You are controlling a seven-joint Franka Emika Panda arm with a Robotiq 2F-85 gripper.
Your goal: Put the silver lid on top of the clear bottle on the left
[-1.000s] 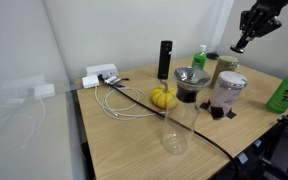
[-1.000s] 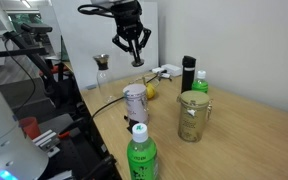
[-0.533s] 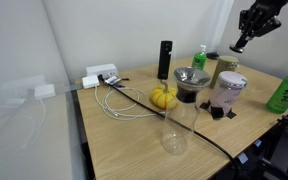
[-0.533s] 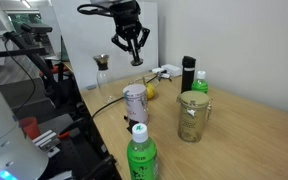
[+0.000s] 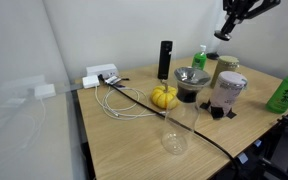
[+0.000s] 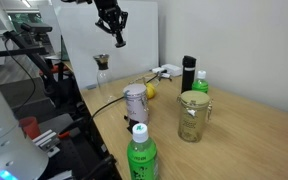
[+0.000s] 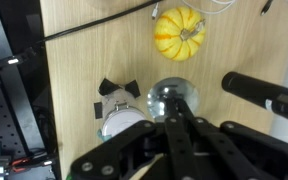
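Hanging high above the wooden counter (image 5: 114, 140), the hand (image 6: 119, 42) has its fingers drawn together at the tips. The tiny flat silver lid can be seen pinched between those tips.

The tall clear glass bottle with the narrow neck (image 5: 174, 125) stands upright near the counter's front edge, a black cable (image 5: 209, 142) passing just beside its base. It is well apart from the hand in both exterior views. It does not show in the wrist view, where the hand (image 7: 176, 108) holds the round grey metal lid, seen beside the pinkish jar with the pale lid (image 7: 124, 118).

The bottle's mouth is a small target. If the lid is let go while off-centre or tilted, it will likely slide off the rim, fall to the counter and roll over the near edge. A descent that clips the neck from the side could tip the bottle, which looks top-heavy and narrow. The yellow pumpkin-shaped ornament (image 5: 164, 96) and the black cylinder (image 5: 165, 58) stand close to the path, so a low traverse risks knocking them.

Compared with half a second ago, the hand has risen and shifted toward the bottle's side of the counter. Everything on the counter sits as it did.
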